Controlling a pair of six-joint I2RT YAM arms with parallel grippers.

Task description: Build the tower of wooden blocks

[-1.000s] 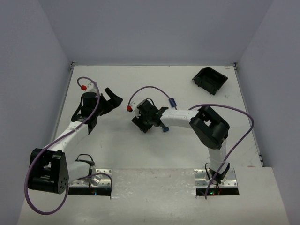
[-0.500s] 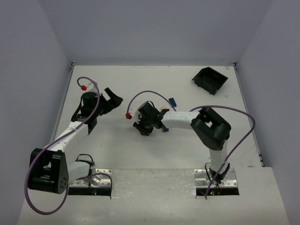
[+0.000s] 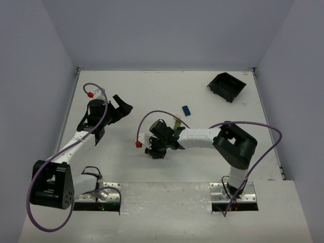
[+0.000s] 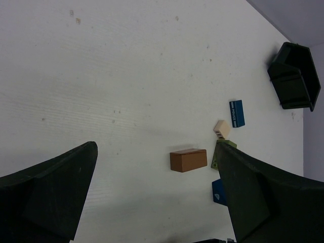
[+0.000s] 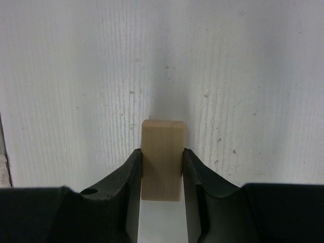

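Observation:
My right gripper (image 5: 162,153) is shut on a pale tan block (image 5: 162,158), held upright close over the white table. In the top view this gripper (image 3: 156,147) is near the table's middle. In the left wrist view a reddish brown block (image 4: 188,160) lies alone. A small tan block (image 4: 221,129) sits against an olive green block (image 4: 218,153), and I cannot tell if they are stacked. A dark blue block (image 4: 237,113) lies flat beyond them, and another blue block (image 4: 218,191) is partly hidden by a finger. My left gripper (image 4: 155,149) is open and empty, far left (image 3: 120,109) of the blocks.
A black plastic bin (image 3: 227,86) stands at the back right and also shows in the left wrist view (image 4: 293,76). The blue block (image 3: 186,110) and the tan and olive pair (image 3: 177,121) lie just behind my right forearm. Grey walls enclose the table.
My right gripper has moved toward the near side with the tan block in it, uncovering the blue block and the tan and olive pair. The left arm has not moved.

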